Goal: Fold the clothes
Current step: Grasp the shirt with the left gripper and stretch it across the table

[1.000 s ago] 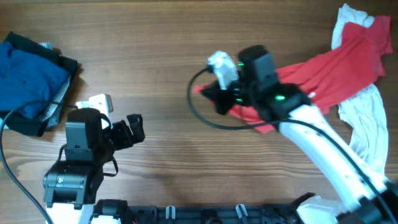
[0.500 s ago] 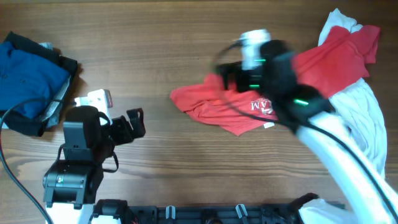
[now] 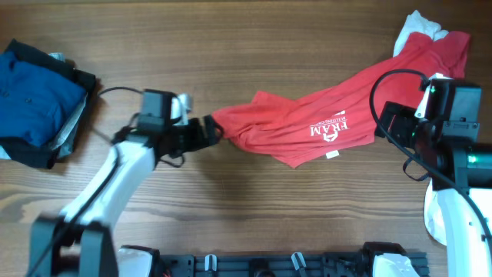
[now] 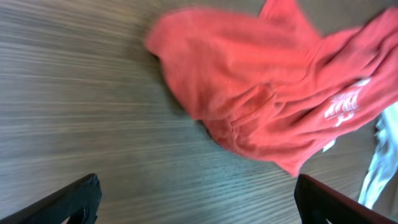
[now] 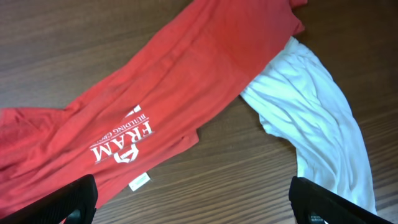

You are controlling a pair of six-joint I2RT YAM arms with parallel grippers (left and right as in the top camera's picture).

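Where the two arms reach out from the near edge of the table (image 3: 254,201), both claws are spread wide and hold nothing. The left gripper (image 3: 209,132) points at the left end of the red T-shirt (image 3: 292,123) and sits just beside it. Whether it touches the cloth cannot be told. Seen from the left wrist, its two dark fingers (image 4: 78,199) show at the bottom corners, far apart, with only wood between them. The right gripper (image 3: 388,123) hangs by the right part of the shirt, and its fingers (image 5: 68,200) are far apart too.

The shirt lies crumpled in a long slanted strip across the middle of the table. It is low on the left and goes up to the far right corner. It has white letters (image 3: 329,129) on it. A white garment (image 5: 311,106) lies partly under the shirt's far right end and runs down the right side. Over on the left side, a blue garment (image 3: 34,100) rests on a dark garment (image 3: 86,81).
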